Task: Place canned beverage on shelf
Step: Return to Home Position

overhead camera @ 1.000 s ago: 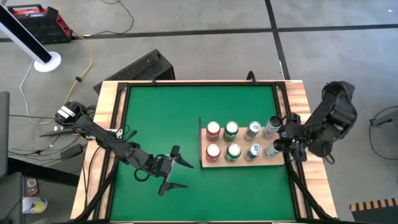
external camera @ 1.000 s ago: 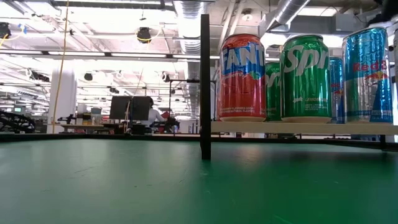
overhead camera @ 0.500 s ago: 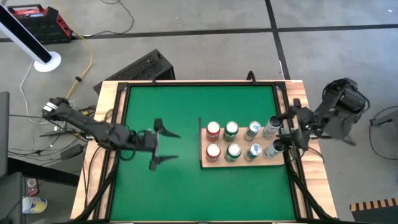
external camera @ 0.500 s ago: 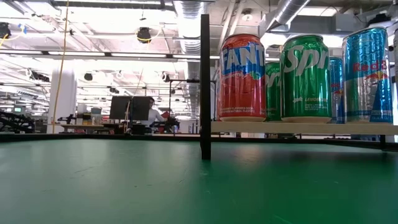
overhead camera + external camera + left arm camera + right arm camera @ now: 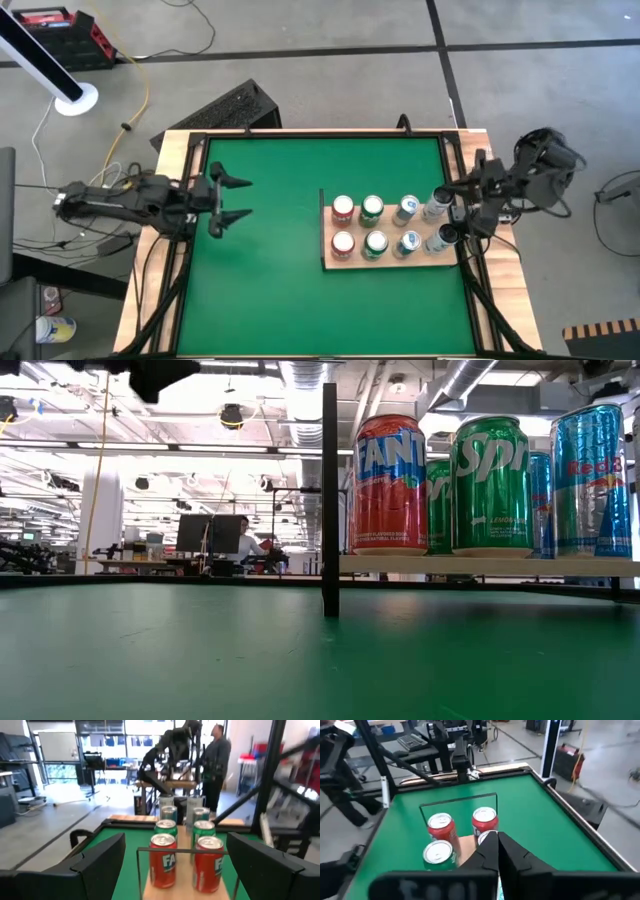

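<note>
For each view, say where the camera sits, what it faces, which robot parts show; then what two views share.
High: overhead, looking down on the table; left gripper, right gripper show.
Low: tabletop height, level toward the shelf; dark arm piece at top.
Left wrist: on left arm, facing the shelf; open fingers.
Right wrist: on right arm, facing the shelf; shut fingers.
Shared: both wrist views show the red cans.

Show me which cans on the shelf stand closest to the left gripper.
The two red cans at the shelf's end facing the left gripper; the green cans, blue cans and white cans stand farther off.
</note>
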You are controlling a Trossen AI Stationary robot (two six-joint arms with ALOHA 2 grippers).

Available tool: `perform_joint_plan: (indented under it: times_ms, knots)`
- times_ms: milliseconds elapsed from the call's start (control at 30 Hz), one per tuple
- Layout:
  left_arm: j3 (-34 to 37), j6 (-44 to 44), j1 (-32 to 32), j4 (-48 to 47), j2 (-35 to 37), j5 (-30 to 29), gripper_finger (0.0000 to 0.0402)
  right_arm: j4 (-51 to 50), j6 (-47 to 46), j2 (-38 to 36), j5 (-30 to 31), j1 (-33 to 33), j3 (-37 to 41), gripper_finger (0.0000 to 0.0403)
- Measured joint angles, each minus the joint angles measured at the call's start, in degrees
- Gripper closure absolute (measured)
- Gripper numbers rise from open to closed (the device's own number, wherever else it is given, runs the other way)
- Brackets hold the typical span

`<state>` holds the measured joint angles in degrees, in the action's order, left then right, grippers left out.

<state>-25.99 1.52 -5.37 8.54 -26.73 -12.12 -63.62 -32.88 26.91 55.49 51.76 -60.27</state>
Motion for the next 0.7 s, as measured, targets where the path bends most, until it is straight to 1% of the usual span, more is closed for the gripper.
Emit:
perform_joint_plan:
  times_ms: [33, 67, 200, 367, 467, 533, 567, 633, 700]
  knots:
    - [1.08, -0.98, 0.67, -0.09, 1.93, 0.94, 0.007, 2.13, 1.59, -0.54, 0.77, 0.01, 2.05, 0.0383]
    - [2.15, -1.45, 1.21, -0.23, 3.88, 1.54, 0.007, 4.79, 2.97, -1.13, 1.69, -0.01, 4.11, 0.0386]
    - [6.66, -2.68, 2.36, -0.16, 9.78, 1.1, 0.007, 14.4, 5.79, -4.76, 2.62, -0.13, 10.48, 0.0376]
    - [10.63, -2.84, 2.63, 0.22, 13.82, 0.94, 0.007, 21.68, 7.13, -10.26, 3.14, -0.1, 17.55, 0.0388]
    - [13.03, -3.03, 2.6, 2.32, 14.77, 0.91, 0.007, 27.96, 10.8, -13.17, 3.05, -0.12, 21.01, 0.0388]
    - [14.38, -3.09, 2.6, 3.02, 15.27, 0.89, 0.007, 32.56, 14.98, -15.25, 0.76, -0.1, 23.26, 0.0382]
    - [14.76, -3.09, 2.6, 3.03, 15.31, 0.86, 0.007, 36.54, 17.63, -16.17, -0.31, -0.1, 24.56, 0.038]
    - [15.01, -3.09, 2.6, 3.07, 15.31, 0.3, 0.007, 46.49, 24.4, -17.43, -3.18, -0.13, 27.61, 0.0379]
    - [15.01, -3.02, 2.6, 3.17, 15.29, 0.27, 0.007, 58.48, 31.77, -17.53, -8.44, -0.13, 30.8, 0.0383]
